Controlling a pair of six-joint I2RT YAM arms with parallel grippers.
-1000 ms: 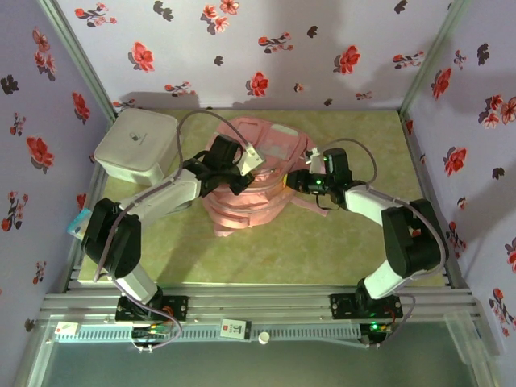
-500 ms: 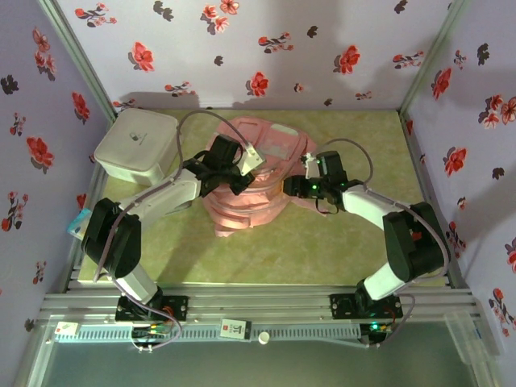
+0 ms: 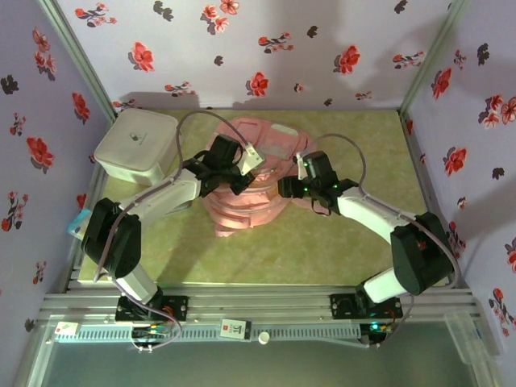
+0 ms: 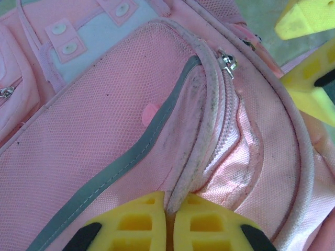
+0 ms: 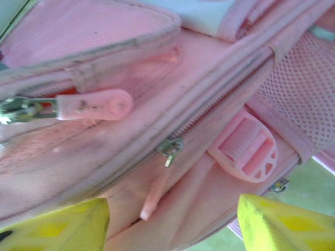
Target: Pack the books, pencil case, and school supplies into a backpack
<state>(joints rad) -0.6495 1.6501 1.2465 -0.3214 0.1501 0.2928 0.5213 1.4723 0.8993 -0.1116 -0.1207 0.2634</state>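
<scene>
Fabric is pinched at the left: the left claw [image 4: 170, 201] stays fully closed on a fold of the backpack [image 4: 94, 120] beside a zip track, steadying it as it did a second ago. The bag lies mid-worktop [image 3: 322, 250], toward the back edge, with a white box [image 3: 137, 145] at the back left corner. The change is on the right: the right claw [image 5: 172, 225] has swung left up to the bag and spread its jaws wide, holding nothing. It now straddles a small metal zip slider [image 5: 170, 146], so I judge an opening pull comes next, before anything gets packed. The bag is soft pale-pink mesh weave with a grey stripe [image 4: 120, 162], a rounded rubbery pull tab [image 5: 99, 107], a smooth plastic buckle [image 5: 246, 151] and open netting [image 5: 309, 89].
</scene>
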